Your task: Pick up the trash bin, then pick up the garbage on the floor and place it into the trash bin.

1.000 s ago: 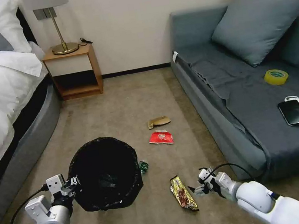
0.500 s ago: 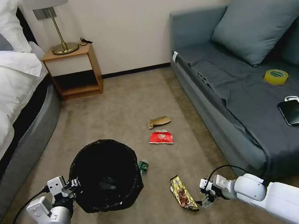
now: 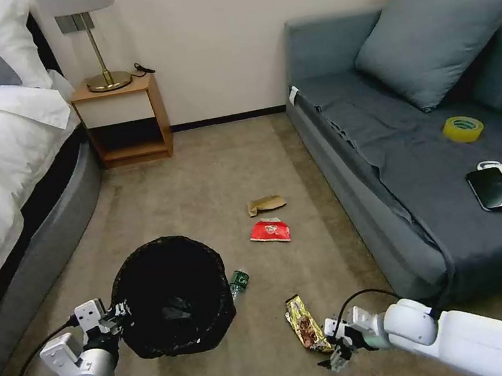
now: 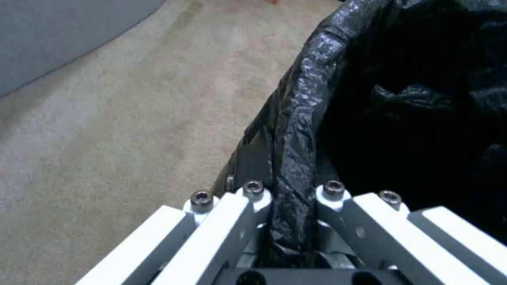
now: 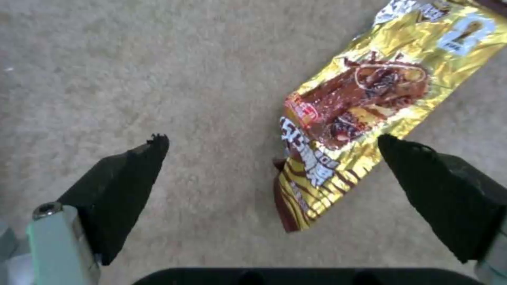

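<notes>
The trash bin [image 3: 169, 294], round and lined with a crinkled black bag, is at the lower left of the head view. My left gripper [image 3: 115, 312] is shut on its rim [image 4: 296, 118], one finger on each side of the bag. My right gripper [image 3: 336, 354] hangs open just above the carpet by the near end of the yellow-brown snack wrapper [image 3: 307, 330]. The wrist view shows that wrapper [image 5: 359, 107] lying between the black fingertips [image 5: 132, 166]. A bottle with a green label [image 3: 238, 280] lies by the bin. A red-and-white wrapper [image 3: 270, 231] and a tan paper scrap [image 3: 266, 204] lie farther off.
A bed [image 3: 2, 162] runs along the left, with a nightstand [image 3: 124, 119] and a lamp behind it. On the right a grey sofa [image 3: 390, 192] carries a yellow tape roll [image 3: 463, 128], a black phone [image 3: 492, 189] and a cushion. Open carpet lies between them.
My right gripper has dropped lower and moved nearer, to the wrapper's near end. The bin has shifted slightly left with my left gripper, so more of the bottle shows.
</notes>
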Available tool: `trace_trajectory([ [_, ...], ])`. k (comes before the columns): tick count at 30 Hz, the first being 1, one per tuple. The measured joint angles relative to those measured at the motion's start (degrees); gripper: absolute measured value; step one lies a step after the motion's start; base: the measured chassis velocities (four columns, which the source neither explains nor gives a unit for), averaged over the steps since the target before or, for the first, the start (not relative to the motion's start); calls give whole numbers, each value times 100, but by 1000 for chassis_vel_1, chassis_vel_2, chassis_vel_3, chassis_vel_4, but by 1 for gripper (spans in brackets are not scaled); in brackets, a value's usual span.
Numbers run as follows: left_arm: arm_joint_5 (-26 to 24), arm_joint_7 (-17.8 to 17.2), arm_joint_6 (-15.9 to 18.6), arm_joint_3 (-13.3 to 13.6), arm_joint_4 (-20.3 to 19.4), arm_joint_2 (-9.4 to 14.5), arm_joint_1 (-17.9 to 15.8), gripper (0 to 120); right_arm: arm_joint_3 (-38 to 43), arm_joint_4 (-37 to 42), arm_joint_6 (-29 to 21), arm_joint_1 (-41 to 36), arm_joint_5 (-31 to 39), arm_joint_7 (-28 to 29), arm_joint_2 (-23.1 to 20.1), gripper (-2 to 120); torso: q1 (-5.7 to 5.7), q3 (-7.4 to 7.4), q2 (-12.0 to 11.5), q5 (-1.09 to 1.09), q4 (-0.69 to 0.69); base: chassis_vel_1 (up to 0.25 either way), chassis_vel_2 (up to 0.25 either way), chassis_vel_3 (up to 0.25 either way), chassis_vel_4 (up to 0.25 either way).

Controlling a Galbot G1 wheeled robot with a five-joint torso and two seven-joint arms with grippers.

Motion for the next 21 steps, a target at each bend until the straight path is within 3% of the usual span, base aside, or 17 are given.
trace_trajectory([
  [10, -138, 95, -57, -183, 102, 80, 54, 4, -227, -652, 59, 268, 15, 13, 421, 100, 0, 0, 0, -1, 1, 0, 0, 0, 0],
  [17, -190, 111, -63, -217, 108, 113, 56, 4, -301, -747, 52, 296, -27, 23, 462, 100, 0, 0, 0, -1, 0, 0, 0, 0, 0],
  [21, -214, 127, -67, -231, 102, 137, 58, 4, -304, -747, 43, 291, -46, -2, 457, 88, 0, 0, 0, -1, 0, 0, 0, 0, 0],
])
